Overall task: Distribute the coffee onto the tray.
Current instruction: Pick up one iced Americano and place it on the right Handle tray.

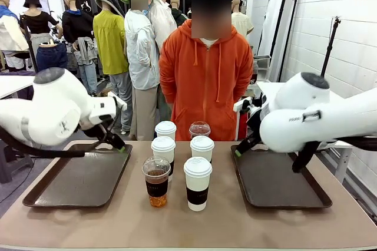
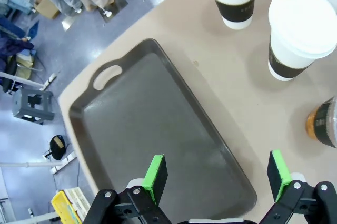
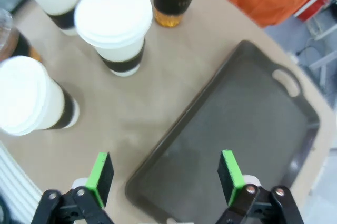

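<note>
I read left gripper [image 2: 217, 175] spread above left tray [image 2: 137, 129], right gripper [image 3: 165, 175] spread above right tray [image 3: 253, 113]; six cups [image 1: 197, 171] stand between, untouched.

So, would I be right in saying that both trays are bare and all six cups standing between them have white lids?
Not quite: only four cups have white lids. The front view shows the near-left cup and the far-right cup with clear domed lids. The rest holds: the left tray and right tray are bare, with six cups between them.
</note>
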### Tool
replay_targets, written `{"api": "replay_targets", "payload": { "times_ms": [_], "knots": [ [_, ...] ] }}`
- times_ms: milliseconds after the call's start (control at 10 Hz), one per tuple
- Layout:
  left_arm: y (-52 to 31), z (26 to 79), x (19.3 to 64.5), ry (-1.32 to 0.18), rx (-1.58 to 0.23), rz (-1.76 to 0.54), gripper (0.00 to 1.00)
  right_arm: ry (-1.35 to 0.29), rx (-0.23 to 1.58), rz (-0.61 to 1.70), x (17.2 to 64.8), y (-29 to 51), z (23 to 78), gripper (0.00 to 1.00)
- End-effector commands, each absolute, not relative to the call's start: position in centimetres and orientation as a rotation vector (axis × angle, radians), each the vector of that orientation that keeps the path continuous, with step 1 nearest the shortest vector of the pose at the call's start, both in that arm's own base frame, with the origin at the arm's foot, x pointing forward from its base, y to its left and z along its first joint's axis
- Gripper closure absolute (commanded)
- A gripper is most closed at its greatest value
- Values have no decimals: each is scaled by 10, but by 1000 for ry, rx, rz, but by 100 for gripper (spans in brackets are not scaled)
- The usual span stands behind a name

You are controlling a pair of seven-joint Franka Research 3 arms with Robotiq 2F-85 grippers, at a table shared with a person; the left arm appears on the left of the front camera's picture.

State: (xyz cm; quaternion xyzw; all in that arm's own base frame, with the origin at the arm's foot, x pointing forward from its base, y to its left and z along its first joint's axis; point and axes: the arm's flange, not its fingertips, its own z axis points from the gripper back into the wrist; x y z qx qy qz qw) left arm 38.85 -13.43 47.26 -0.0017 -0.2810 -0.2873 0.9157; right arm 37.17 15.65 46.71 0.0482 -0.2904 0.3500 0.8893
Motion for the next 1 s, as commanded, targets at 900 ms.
{"api": "replay_targets", "payload": {
  "times_ms": [900],
  "knots": [
    [-123,539,367,-689,-57,-666,0,-706,237,899,348,123,546,0]
  ]
}}
